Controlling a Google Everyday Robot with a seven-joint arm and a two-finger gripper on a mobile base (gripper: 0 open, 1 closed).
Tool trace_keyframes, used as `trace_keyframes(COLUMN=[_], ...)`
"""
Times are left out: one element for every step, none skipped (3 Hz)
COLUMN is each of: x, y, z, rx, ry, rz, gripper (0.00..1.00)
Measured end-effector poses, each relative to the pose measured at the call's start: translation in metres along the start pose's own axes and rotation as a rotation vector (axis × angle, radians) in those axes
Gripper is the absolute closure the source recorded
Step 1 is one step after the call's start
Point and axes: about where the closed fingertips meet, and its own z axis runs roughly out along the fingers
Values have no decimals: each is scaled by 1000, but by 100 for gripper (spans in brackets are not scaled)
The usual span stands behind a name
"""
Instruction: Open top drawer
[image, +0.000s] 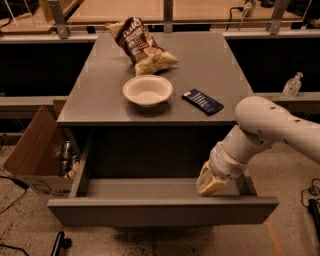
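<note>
The robot's tan gripper (212, 183) sits low in the frame, at about four o'clock from the centre. It reaches down inside the top drawer (160, 211) at its right front corner, just behind the front panel. Its tip is close to the inner face of that panel, but contact cannot be confirmed. Whether the gripper is open or closed cannot be told from this angle.

Above the gripper is a ringed white wrist. It leads up toward two o'clock to a thick, rounded white arm (272, 127), which leaves the frame at the right edge.

The top drawer is wide, shallow and matte grey. It stands pulled far out of the cabinet toward the camera, so its grey floor and side walls show. Its plain, handleless front panel runs across the bottom of the view, at six o'clock.

The flat grey cabinet top (100, 100) fills the middle of the frame above the drawer. On it, a pale round bowl (147, 90) sits near the centre. A crumpled brown chip bag (142, 46) lies at twelve o'clock from the bowl. A dark blue packet (202, 101) lies flat at three o'clock from the bowl, apart from it.

An open cardboard box (30, 150) stands on the speckled floor at nine o'clock, beside the cabinet. A small clear pump bottle (292, 84) stands on a ledge at two o'clock.
</note>
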Motion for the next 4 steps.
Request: trace_keyframes(x=[-13,-19,-24,-30], y=[35,62,81,84], z=[-2,3,0,-19], rx=[-53,-100,-122,-60], ry=[-34,-55,-83,-112], rz=[-46,-57,-63,-65], gripper=[100,100,100,100])
